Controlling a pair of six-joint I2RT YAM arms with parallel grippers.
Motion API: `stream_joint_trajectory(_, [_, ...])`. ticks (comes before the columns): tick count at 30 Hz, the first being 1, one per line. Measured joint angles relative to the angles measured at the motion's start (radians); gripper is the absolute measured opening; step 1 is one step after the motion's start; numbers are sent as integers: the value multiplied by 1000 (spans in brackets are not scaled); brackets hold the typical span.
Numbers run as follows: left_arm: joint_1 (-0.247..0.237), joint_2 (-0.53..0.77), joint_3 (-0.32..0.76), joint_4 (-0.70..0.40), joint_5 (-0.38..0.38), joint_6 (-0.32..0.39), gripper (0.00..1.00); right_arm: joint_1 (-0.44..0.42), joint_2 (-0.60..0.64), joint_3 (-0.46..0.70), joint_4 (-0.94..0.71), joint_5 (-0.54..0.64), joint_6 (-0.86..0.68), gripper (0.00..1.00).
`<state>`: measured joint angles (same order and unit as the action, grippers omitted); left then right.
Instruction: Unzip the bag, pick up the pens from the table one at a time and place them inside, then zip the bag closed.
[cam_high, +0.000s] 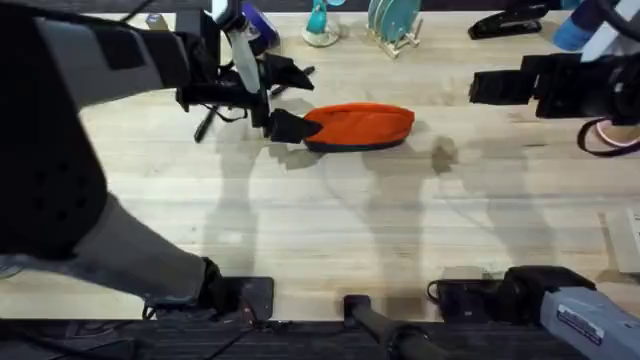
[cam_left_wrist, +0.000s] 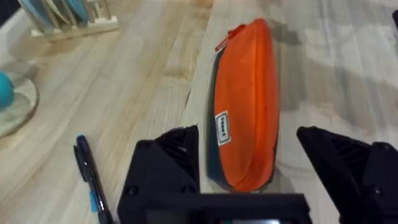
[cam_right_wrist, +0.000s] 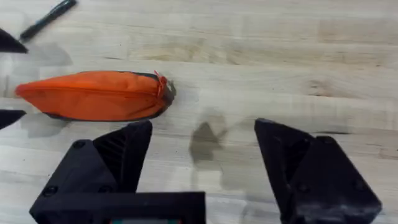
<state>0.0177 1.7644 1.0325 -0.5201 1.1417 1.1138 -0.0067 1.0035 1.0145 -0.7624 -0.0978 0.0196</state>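
The bag lies on its side at mid-counter, its zipper shut from end to end and its navy strip facing the arms' bases. A small white label shows on its orange cloth in the left wrist view, and the red zipper pull sits at the end nearer the right arm.

The left gripper hangs at the bag's left end, its two black fingers spread wide with that end between them; whether they touch the cloth cannot be told. One pen lies on the counter just beside the left gripper, on the side away from the bases, with a blue band on its barrel. In the right wrist view the pen lies beyond the bag, apart from it. In the overhead view it is a thin dark line under the left arm.

The right gripper hovers above bare counter, well to the right of the bag, fingers wide apart and holding nothing.

Along the far edge stand a rack of blue plates, a teal object on a round white base, and a black stapler.
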Motion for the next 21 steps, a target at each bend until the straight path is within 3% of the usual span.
stream_joint_trajectory(6, [7, 76, 0, 15, 11, 10, 940, 0, 0, 0, 0, 0, 0, 996])
stream_joint_trajectory(12, [11, 82, 2, 16, 17, 16, 721, 0, 0, 0, 0, 0, 0, 996])
stream_joint_trajectory(13, [11, 82, 2, 16, 18, 16, 673, 0, 0, 0, 0, 0, 0, 996])
stream_joint_trajectory(14, [11, 82, 3, 16, 18, 15, 557, 0, 0, 0, 0, 0, 0, 996])
stream_joint_trajectory(17, [11, 83, 3, 11, 26, 17, 97, 0, 0, 0, 0, 0, 0, 995])
stream_joint_trajectory(21, [10, 82, 4, 11, 28, 13, 46, 0, 0, 0, 0, 0, 0, 996])
